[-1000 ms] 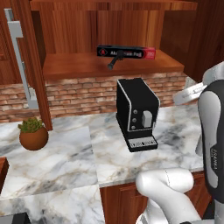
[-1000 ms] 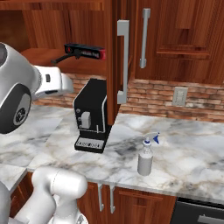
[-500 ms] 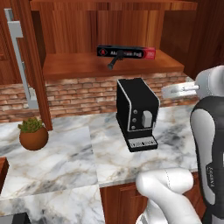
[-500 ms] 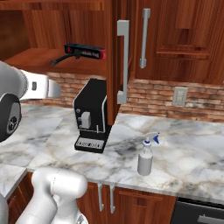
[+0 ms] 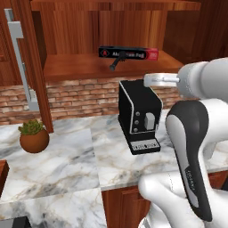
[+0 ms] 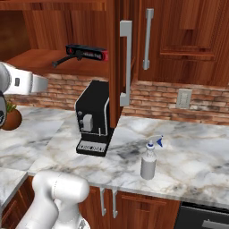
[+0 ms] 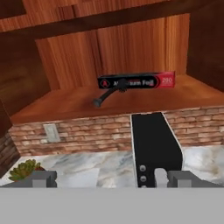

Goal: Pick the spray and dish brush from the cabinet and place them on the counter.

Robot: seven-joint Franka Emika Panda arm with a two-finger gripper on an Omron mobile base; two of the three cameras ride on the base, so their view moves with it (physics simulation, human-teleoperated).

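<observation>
Arm swung from right of coffee machine toward cabinet. Pincer spread wide, empty. Spray already stood on counter. Dish brush seen at 12 o'clock on shelf, leaning on foil box; brush judged next target.

1. The cabinet was reddish-brown wood with visible grain; its bar handles were grey.
2. The desk was white-grey marble with brownish veins, above reddish wood base units.
3. The spray was pale grey-white, with a white trigger head and a blue nozzle tip.
4. The dish brush was black.
5. The long box was black with one red end and pale lettering.
6. The coffee machine was black with pale trim.
7. The back wall showed red-brown brick with light mortar lines.
8. The potted plant was green in a terracotta-brown pot.
</observation>
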